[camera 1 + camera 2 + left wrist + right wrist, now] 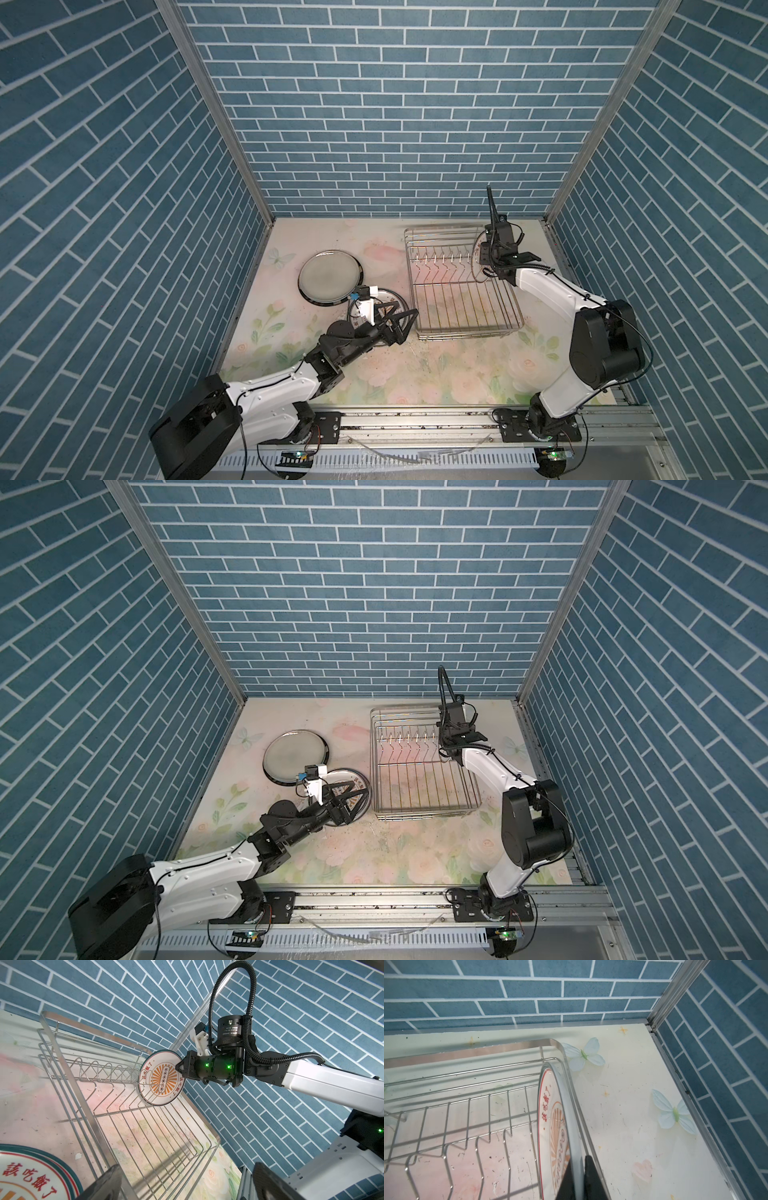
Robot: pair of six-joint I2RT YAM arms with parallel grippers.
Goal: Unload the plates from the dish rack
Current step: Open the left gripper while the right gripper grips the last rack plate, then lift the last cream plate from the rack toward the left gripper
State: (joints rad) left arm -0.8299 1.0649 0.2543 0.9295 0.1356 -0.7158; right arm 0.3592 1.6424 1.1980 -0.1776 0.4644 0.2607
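The right gripper (179, 1067) clamps the rim of the one plate (162, 1078) standing on edge at the right end of the dish rack (469, 330), right of centre in a top view, so it probably lifts straight up, while the left gripper (404, 322), jaws spread wide, sits farther off at the rack's lower left

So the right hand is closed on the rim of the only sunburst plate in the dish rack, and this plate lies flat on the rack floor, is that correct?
Not quite: the sunburst plate does not lie flat. It stands on edge at the end of the dish rack, as the left wrist view shows. The rest holds: the right hand is closed on its rim.
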